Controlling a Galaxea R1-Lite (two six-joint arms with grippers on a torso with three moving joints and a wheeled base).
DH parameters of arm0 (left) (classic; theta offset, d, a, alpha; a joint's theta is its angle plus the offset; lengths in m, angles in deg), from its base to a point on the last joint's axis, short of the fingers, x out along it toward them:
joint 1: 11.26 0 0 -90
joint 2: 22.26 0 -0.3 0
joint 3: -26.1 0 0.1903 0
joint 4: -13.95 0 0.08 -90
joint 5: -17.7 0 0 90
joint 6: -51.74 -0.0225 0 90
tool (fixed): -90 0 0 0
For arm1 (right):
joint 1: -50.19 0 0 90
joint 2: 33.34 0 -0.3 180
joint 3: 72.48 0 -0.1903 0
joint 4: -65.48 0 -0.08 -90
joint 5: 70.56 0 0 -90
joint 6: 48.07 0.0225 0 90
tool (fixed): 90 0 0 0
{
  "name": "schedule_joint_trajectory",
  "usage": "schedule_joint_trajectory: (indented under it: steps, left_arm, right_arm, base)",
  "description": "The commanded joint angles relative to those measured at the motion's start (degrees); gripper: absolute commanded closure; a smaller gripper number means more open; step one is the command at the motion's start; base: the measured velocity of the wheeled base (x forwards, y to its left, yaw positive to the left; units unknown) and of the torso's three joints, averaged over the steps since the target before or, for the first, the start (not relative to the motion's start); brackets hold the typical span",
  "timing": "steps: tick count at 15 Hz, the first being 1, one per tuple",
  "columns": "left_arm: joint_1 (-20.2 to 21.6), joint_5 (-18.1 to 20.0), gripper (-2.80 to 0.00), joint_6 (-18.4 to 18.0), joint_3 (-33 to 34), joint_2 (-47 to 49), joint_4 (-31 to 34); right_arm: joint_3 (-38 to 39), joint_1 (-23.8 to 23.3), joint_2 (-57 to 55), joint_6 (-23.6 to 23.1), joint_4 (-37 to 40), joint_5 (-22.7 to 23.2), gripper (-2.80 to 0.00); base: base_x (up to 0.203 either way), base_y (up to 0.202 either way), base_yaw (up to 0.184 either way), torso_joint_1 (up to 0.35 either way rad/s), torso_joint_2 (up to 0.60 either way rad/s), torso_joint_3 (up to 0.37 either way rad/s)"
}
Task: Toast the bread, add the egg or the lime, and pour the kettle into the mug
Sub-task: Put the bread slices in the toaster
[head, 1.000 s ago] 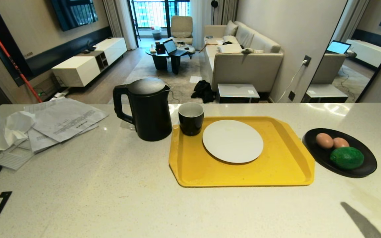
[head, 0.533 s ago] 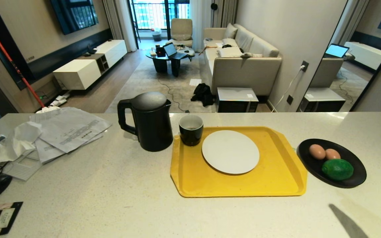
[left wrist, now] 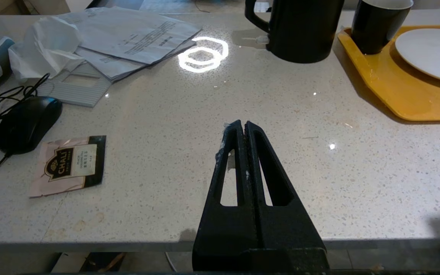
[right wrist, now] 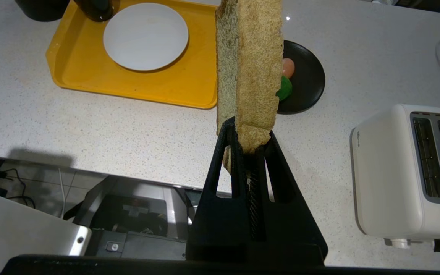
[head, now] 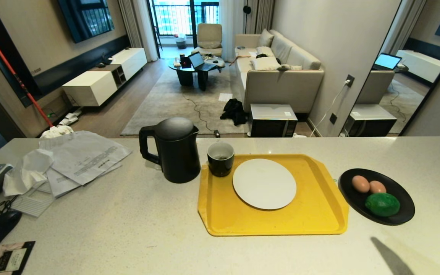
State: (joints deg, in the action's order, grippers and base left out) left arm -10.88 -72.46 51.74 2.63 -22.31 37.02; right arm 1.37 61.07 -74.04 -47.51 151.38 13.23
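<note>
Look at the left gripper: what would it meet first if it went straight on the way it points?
Probably bare counter: the shut left gripper points over it toward the glare just left of the kettle. Depth is unclear.

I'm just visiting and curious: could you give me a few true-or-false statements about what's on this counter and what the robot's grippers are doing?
1. The right gripper is shut on a brown-crusted slice of bread. True.
2. The round white plate on the yellow plastic tray carries an egg. False: the plate is bare.
3. The glossy green lime lies in the black oval dish with two pinkish-brown eggs. True.
4. The left gripper holds the tall matte black kettle. False: it is shut on nothing.
5. The white toaster already holds bread. False: its slots look empty.
</note>
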Motion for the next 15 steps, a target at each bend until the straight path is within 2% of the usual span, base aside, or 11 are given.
schedule_joint_trajectory:
  steps: [1, 9, 15]
  left_arm:
    - [0.1, 0.0, 0.00, 0.0, 0.0, 0.0, 0.0]
    - [0.1, 0.0, 0.00, 0.0, 0.0, 0.0, 0.0]
    - [0.1, 0.0, 0.00, 0.0, 0.0, 0.0, 0.0]
  right_arm:
    - [0.0, 0.0, -0.3, 0.0, 0.4, 0.0, 0.00]
    - [-0.1, 0.0, -0.7, 0.1, 0.3, 0.0, 0.00]
    - [-0.6, 0.0, -0.8, 0.1, 0.3, 0.0, 0.00]
  base:
    - [0.000, 0.000, 0.000, 0.169, -0.31, -0.139]
    - [0.000, 0.000, 0.000, 0.166, -0.32, -0.146]
    - [0.000, 0.000, 0.000, 0.114, -0.20, -0.093]
